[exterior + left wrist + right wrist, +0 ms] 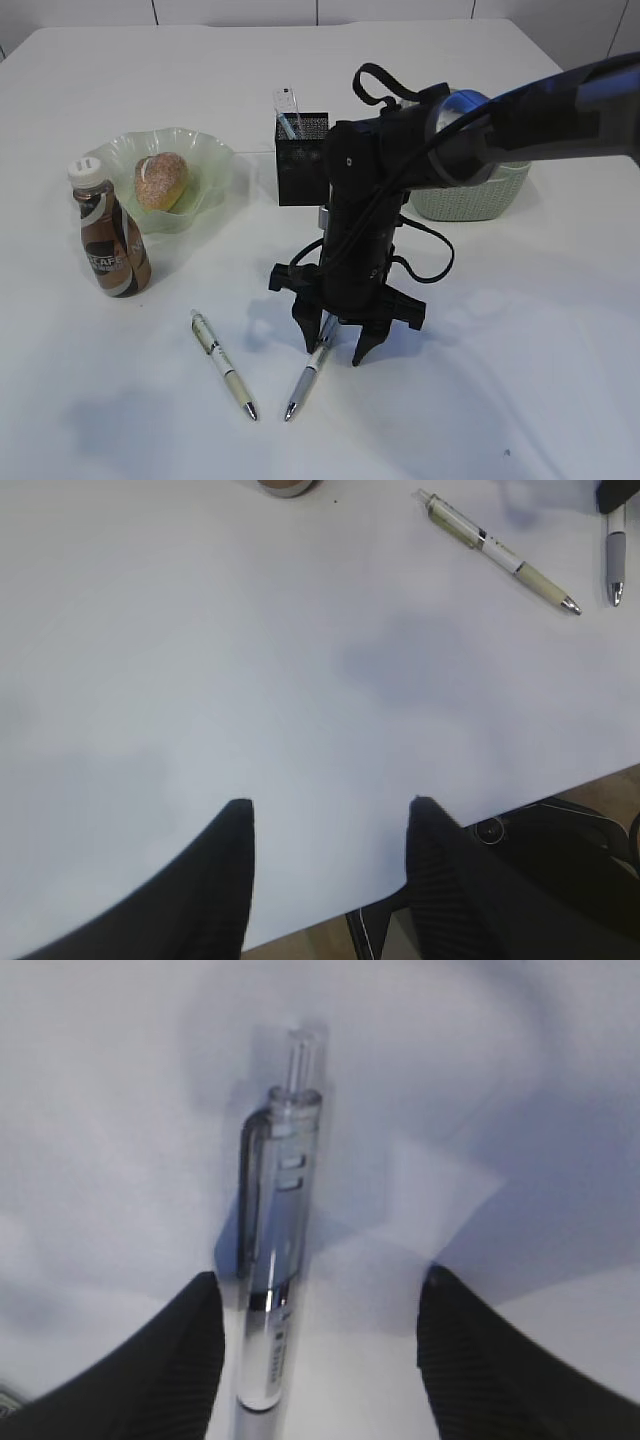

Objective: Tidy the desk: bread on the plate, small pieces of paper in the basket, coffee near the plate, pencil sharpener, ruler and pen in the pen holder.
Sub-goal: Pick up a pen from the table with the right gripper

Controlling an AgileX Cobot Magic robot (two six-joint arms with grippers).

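My right claw (pixel 341 349) spread wide astride silver pen (pixel 272 1290) on tabletop (pixel 520 330); left claw (pixel 330 815) open, holding nothing.

White table (pixel 520 330), tiled wall (pixel 300 10) (pale), wooden floor (pixel 300 945)

A staged desk in what looks like a robot test room: a bare white table (pixel 520 340) stands against a white panelled wall (pixel 300 10), with wood-look flooring (pixel 300 945) past its edge. Its props mix office and snack: a black pen holder (pixel 302 170), pens (pixel 223 363), a bottled coffee (pixel 108 230), bread (pixel 161 181) on a green plate (pixel 215 160).
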